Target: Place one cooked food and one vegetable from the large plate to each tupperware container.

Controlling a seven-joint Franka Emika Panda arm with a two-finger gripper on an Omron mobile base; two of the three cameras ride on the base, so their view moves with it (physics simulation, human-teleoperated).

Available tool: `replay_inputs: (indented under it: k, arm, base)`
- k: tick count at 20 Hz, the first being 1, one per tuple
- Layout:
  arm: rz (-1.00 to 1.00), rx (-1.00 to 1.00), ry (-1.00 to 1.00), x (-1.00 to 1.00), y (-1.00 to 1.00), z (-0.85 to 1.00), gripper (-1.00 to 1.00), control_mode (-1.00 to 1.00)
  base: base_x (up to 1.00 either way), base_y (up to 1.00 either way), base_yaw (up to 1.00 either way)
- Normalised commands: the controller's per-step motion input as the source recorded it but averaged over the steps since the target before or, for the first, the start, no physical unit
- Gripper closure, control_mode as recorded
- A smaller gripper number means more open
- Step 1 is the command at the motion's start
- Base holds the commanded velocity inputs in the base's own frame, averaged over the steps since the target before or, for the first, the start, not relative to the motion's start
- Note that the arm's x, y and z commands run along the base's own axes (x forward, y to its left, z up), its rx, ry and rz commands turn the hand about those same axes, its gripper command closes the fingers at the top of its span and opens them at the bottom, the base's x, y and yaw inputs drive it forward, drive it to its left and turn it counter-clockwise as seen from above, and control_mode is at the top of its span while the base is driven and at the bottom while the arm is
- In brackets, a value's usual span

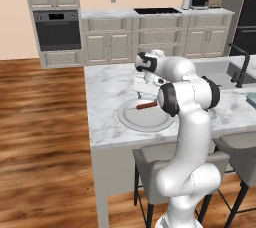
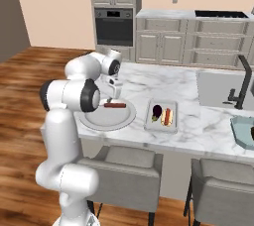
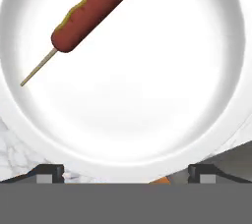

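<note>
White marble counter (image 1: pixel 107 92) holds the large plate (image 2: pixel 94 118), where one corn dog (image 2: pixel 114 105) is left. Just right of it, the pale container (image 2: pixel 161 127) is already filled with two foods. The teal container (image 2: pixel 239 132) sits far right. The gripper (image 2: pixel 113 92) is released. Wood floor is seen around.

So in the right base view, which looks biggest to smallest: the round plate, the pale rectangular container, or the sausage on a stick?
1. Large plate, the widest.
2. Pale rectangular container, clearly narrower than the plate.
3. Sausage on a stick, a short piece lying on the plate.
All three sit at about the same distance, so the order looks safe.
</note>
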Motion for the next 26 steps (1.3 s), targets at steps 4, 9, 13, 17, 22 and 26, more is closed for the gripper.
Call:
replay_inputs:
  k: [4, 9, 13, 17, 22, 26]
  arm:
    - [-0.29, -0.04, 0.02, 0.64, -0.04, -0.13, -1.0, -1.0]
    - [-0.26, -0.16, 0.0, 0.41, -0.06, -0.22, -1.0, -1.0]
    - [-0.37, -0.26, -0.02, 0.23, -0.06, -0.6, -1.0, -1.0]
    - [-0.33, -0.06, 0.03, 0.09, -0.04, -0.34, -1.0, -1.0]
    - [-0.1, 0.01, 0.0, 0.03, 0.0, -0.08, -1.0, -1.0]
    - [-0.01, 0.0, -0.15, 0.18, 0.0, -0.39, -1.0, -1.0]
  base:
    - [0.0, 0.0, 0.0]
    - [0.0, 0.0, 0.0]
    - [0.0, 0.0, 0.0]
    - [0.0, 0.0, 0.0]
    - [0.0, 0.0, 0.0]
    - [0.0, 0.0, 0.0]
